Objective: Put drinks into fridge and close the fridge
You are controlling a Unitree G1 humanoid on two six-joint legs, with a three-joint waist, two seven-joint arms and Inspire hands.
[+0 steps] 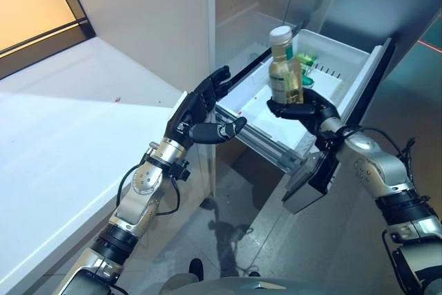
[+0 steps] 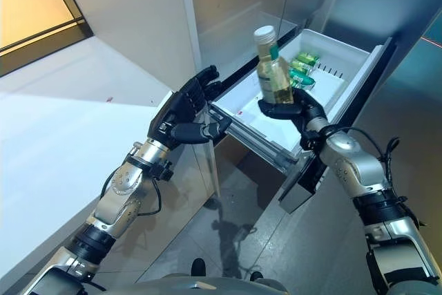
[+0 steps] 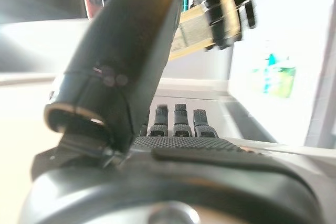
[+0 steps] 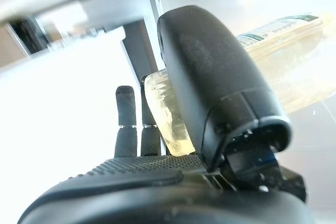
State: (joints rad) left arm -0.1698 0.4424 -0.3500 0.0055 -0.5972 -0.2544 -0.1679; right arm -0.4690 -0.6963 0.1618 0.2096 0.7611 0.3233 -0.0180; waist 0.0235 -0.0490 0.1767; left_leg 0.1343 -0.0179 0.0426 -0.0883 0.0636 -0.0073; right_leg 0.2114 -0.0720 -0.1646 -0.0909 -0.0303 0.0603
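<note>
My right hand [image 1: 304, 110] is shut on a clear bottle of yellow drink [image 1: 284, 67] with a white cap. It holds the bottle upright over the open white fridge drawer [image 1: 345, 56]. The bottle also shows in the right wrist view [image 4: 273, 61], pinched under the thumb. Green drinks [image 1: 308, 61] lie at the back of the drawer. My left hand [image 1: 197, 112] is open beside the drawer's left front corner, fingers straight, thumb [image 1: 221, 131] pointing towards the drawer rail. In the left wrist view the thumb [image 3: 126, 56] stands up and the fingers [image 3: 176, 121] are straight.
A white counter [image 1: 62, 143] runs along the left. The fridge's grey cabinet wall [image 1: 145, 12] stands behind my left hand. The drawer's dark front panel [image 1: 376, 77] juts out on the right. Grey tiled floor [image 1: 235, 219] lies below the drawer.
</note>
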